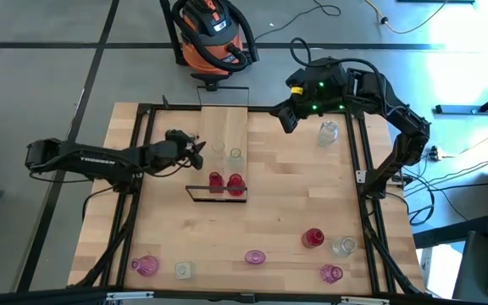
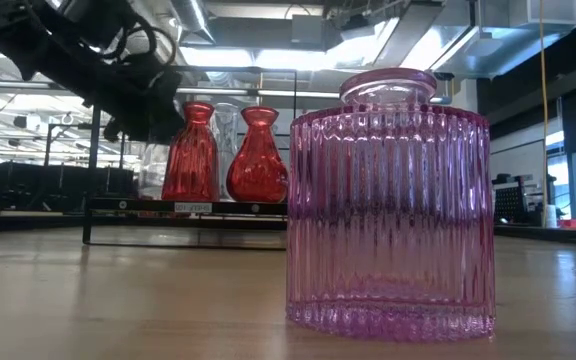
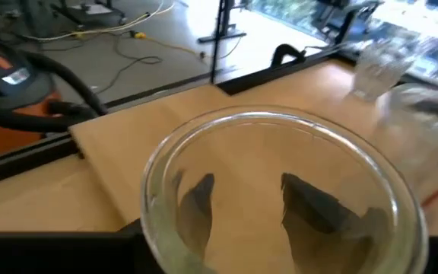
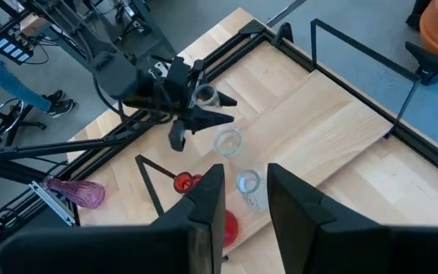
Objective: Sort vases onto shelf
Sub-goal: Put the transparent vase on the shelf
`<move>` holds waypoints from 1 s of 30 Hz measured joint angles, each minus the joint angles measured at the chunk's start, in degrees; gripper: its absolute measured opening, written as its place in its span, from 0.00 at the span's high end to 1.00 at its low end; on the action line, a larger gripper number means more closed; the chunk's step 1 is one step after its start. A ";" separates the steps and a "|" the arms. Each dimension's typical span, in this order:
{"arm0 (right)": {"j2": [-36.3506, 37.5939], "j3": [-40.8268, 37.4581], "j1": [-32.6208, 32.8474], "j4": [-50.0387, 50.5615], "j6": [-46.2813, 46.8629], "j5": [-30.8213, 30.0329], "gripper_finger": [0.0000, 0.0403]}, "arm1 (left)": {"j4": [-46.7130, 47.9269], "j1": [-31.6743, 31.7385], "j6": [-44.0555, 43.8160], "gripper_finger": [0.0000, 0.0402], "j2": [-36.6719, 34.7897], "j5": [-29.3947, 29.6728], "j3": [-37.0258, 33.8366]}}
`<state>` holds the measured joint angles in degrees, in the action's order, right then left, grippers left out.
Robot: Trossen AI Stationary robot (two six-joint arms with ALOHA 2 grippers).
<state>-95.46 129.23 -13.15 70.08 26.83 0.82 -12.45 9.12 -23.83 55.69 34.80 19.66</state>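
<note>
Between my left fingers (image 1: pixel 196 151) sits a clear vase (image 3: pixel 280 190). They are closed partway on its sides, and I see both of them through the glass. It hangs over the near edge of the shelf (image 1: pixel 225 127); whether its base touches the plank I cannot tell.

Just beyond those fingers, two clear vases (image 1: pixel 227 155) already stand on the shelf. Past them, toward the black-framed end, stand two red vases (image 1: pixel 225 181), touching or almost so. That makes four placed and a fifth arriving, so I judge the job a bit under halfway.

My right fingers (image 4: pixel 245 173) are parted with nothing between them, hovering above the desk beside the far end of the shelf. Just beside them a lone clear vase (image 1: pixel 329 131) stands on the desk (image 1: pixel 278 212).

Well away from both sets of fingers, along the desk's front, six wait:
- a red vase (image 1: pixel 313 238) with a clear one (image 1: pixel 343 246) close by
- a pink vase (image 1: pixel 330 274) near that pair
- another pink vase (image 1: pixel 255 257) at the middle
- a clear vase (image 1: pixel 183 269) near a last pink vase (image 1: pixel 145 266) at the left corner

Seven remain on the desk in all. Every vase I can see into looks empty.
</note>
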 joint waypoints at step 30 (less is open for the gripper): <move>-0.01 0.00 0.00 2.10 -0.07 0.14 0.79 | -5.20 -6.55 -1.31 0.57 8.49 6.09 0.11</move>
<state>-95.47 129.23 -13.15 72.18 26.75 0.96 -17.65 2.57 -25.15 64.18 40.88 19.77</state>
